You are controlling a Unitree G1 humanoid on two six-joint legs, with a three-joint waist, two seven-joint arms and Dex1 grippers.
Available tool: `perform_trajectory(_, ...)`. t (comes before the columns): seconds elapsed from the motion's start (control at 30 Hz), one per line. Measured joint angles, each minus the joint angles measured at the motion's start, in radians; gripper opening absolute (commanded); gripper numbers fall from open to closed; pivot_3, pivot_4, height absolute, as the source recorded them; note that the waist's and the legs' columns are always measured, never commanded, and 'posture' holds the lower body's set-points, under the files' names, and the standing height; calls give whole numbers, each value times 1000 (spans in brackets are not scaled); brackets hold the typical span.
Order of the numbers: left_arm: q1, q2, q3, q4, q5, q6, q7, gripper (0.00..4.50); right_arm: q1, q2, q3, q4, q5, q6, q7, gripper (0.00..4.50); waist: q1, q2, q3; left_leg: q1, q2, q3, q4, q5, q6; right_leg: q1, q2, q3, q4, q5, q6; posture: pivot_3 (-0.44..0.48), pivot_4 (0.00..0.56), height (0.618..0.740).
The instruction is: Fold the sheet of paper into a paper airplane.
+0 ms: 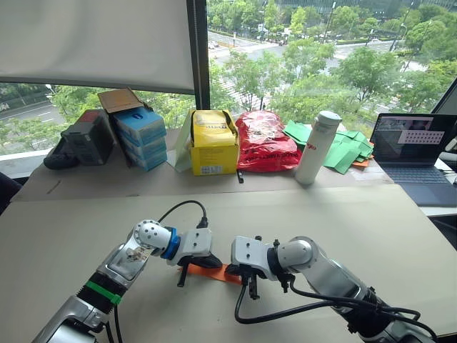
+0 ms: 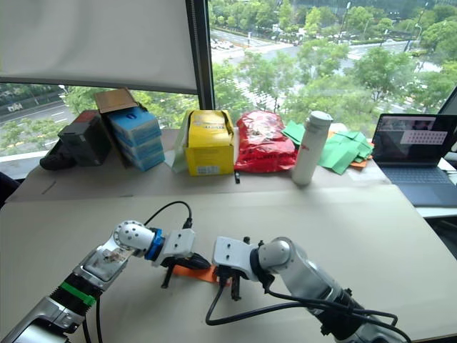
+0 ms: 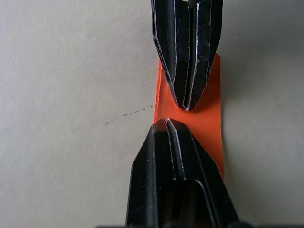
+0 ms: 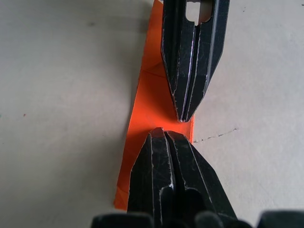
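— What's nearest on my feed?

— I've got two grippers down on the table (image 1: 64, 229), tips meeting over one sheet of paper (image 1: 211, 271), a narrow orange strip lying flat. My left gripper (image 3: 167, 124) has its fingers pressed together, tips on the paper. My right gripper (image 4: 159, 133) is the same, fingers closed with no gap, tips resting on the strip; neither is pinching it.

— And farther back?

— Along the window I count one dark case (image 1: 84, 137), one stack of blue boxes (image 1: 141, 136), one yellow box (image 1: 213, 143), one red bag (image 1: 263, 141), one white bottle (image 1: 318, 146) standing upright, a pile of green paper (image 1: 346, 148), and one open laptop (image 1: 418, 153) at my right.
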Motion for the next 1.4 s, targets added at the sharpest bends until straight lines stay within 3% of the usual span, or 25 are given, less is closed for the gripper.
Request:
perform_trajectory(0.3, 13, 14, 1, 13, 21, -55, 5, 0, -2, 0, 8, 0, -10, 1, 1, 11, -1, 0, 0, 7, 0, 0, -1, -1, 1, 6, 0, 0, -1, 0, 0, 0, 150, 740)
perform_trajectory(0.37, 21, 33, 7, 12, 21, -60, 5, 0, -1, 0, 11, 0, -14, 2, 3, 11, -4, 0, 0, 11, 1, 0, -2, -5, 8, 11, 0, 0, -2, 0, 0, 0, 150, 740)
perform_trajectory(0.83, 86, 151, 104, 42, 16, -123, 3, 0, -1, -5, 16, 0, -19, 7, 11, 11, -18, 3, -2, 19, 1, 0, -4, -5, 9, 14, 0, 0, -1, 0, 0, 0, 150, 740)
perform_trajectory(1.1, 118, 158, 137, 47, 6, -123, 14, 0, -2, -8, 16, -1, -20, 7, 19, 11, -18, 3, -3, 21, 1, 1, -6, -5, 9, 15, 0, 0, -1, 0, 0, 0, 150, 740)
perform_trajectory(1.3, 206, 165, 230, -11, -86, -11, 49, 0, 15, -12, -5, -22, -16, 5, 10, 11, -18, 3, -1, 17, 1, 1, -6, -5, 9, 11, 0, 0, -1, 0, 0, 0, 150, 740)
perform_trajectory(1.4, 267, 184, 359, -121, -212, 131, 75, 0, 66, -27, -64, -54, 19, -17, 3, 11, -15, 0, 1, 6, 1, 1, -5, -1, 0, 0, 0, 0, -1, 0, 0, 0, 150, 740)
